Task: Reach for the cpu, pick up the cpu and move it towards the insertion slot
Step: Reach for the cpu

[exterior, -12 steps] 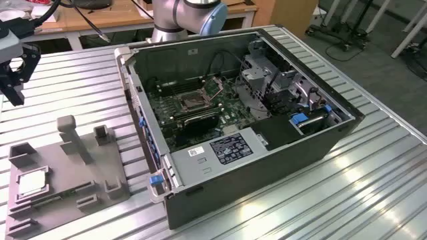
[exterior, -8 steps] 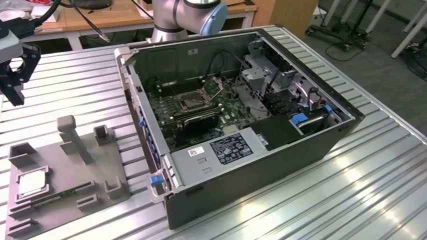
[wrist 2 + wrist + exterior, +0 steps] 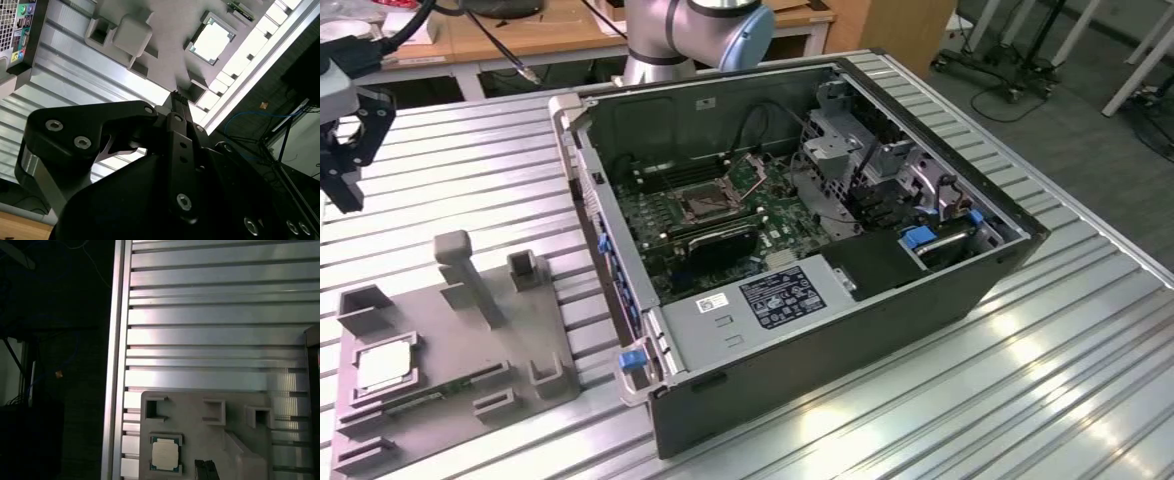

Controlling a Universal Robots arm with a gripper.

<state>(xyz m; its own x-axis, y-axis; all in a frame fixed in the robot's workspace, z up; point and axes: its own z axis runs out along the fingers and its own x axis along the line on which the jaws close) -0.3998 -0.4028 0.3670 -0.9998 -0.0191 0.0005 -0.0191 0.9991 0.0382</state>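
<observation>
The gripper [image 3: 347, 185] hangs at the exterior view's left edge, above the ribbed alu. table [image 3: 467, 170]. It is black & points down. It is pressed together, with nothing held. In the first wrist view we see the gripper [image 3: 206, 471] in front of the grey fixture tray [image 3: 200, 437]. The cpu [image 3: 165, 454] appears near it there, but the two are apart. In the second wrist view the gripper [image 3: 178, 97] points toward the same fixture tray [image 3: 165, 20].

The cpu [image 3: 384, 365] lies flat in a square pocket of the fixture tray [image 3: 467, 375], pale metal top upward, on the tray's side toward the exterior view's left. In the second wrist view the cpu [image 3: 212, 39] has a dark frame around it. Upright blocks [image 3: 460, 270] stand on the tray near it.

To the exterior view's right the open computer case [image 3: 854, 350] lies on the table, well apart from the gripper. Inside it, on the green board [image 3: 638, 215], we see the insertion slot [image 3: 704, 203]: a square socket w/ dark centre & thin silver frame. The arm [image 3: 694, 30] rises behind the case.
</observation>
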